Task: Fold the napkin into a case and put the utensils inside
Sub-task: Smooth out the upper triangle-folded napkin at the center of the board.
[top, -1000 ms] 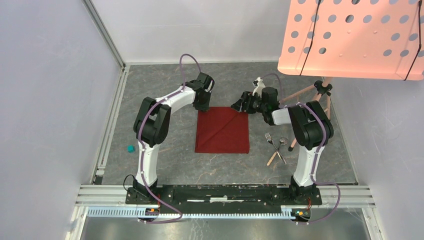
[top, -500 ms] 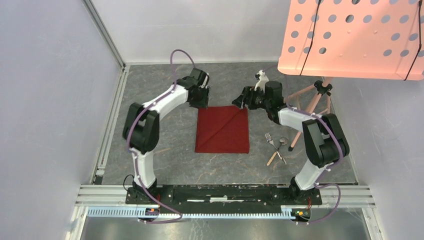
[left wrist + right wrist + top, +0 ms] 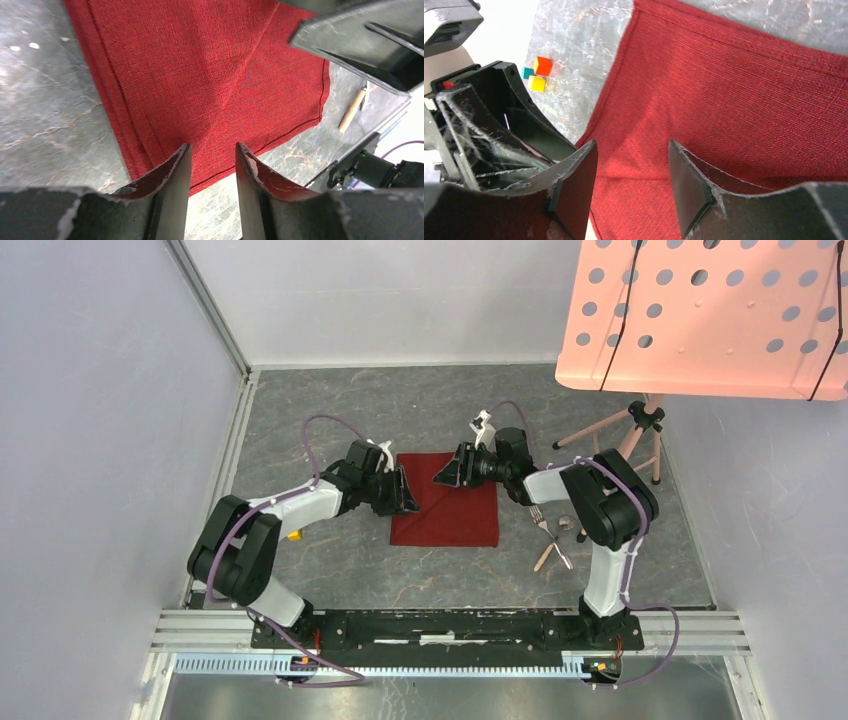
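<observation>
The dark red napkin (image 3: pixel 447 508) lies flat as a folded square with a diagonal crease; it also fills the left wrist view (image 3: pixel 210 75) and the right wrist view (image 3: pixel 734 90). My left gripper (image 3: pixel 407 498) hovers low over its left edge, open, nothing between the fingers (image 3: pixel 212 150). My right gripper (image 3: pixel 441 477) is over the napkin's far middle, open and empty (image 3: pixel 633 150), facing the left one. The fork (image 3: pixel 538 514) and spoon (image 3: pixel 566 523) lie on the table right of the napkin, untouched. No case shape shows.
A wooden-handled piece (image 3: pixel 545 557) lies by the utensils. A pink perforated stand (image 3: pixel 700 310) overhangs the back right, with its tripod legs (image 3: pixel 615 425) on the table. Small coloured cubes (image 3: pixel 538 75) sit left of the napkin. A metal rail (image 3: pixel 215 510) borders the left side.
Both arms have left the napkin's far corners. The left swung nearer, to the left edge, its jaws wider than a second ago. The right moved left over the cloth, jaws narrowing slightly.
</observation>
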Available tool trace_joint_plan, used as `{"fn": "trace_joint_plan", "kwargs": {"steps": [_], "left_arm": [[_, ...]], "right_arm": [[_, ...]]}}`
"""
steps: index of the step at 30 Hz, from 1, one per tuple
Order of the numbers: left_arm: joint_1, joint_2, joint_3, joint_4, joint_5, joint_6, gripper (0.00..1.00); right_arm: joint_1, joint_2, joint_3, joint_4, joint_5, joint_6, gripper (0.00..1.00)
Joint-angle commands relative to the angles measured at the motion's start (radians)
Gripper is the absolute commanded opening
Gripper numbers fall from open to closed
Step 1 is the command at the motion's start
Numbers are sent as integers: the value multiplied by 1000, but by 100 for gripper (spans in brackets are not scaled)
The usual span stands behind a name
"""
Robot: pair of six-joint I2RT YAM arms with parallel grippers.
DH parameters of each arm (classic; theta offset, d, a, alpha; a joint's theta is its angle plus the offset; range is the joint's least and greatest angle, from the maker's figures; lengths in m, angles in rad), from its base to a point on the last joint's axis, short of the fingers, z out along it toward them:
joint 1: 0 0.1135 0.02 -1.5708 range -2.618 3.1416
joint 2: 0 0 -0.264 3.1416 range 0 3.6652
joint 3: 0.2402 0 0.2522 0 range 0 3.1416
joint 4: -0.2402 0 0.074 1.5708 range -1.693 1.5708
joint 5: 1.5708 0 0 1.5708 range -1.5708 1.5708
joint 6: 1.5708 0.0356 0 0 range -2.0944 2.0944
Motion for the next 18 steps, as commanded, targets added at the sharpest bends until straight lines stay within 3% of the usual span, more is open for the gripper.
{"fn": "trace_joint_plan", "kwargs": {"steps": [1,9,14,18], "left_arm": [[-5,24,-20,267,106,-92,44],[-5,40,-92,227,43,-60,43],[-5,-10,-186,200,13,-40,43],[-10,-100,-172,93,3,0,45]], "right_arm": [[1,79,45,121,-60,46,59],[-1,131,47,106,-53,8,58],[-9,138,43,101,-48,-1,58],[-10,138,39,90,-46,-10,58]]}}
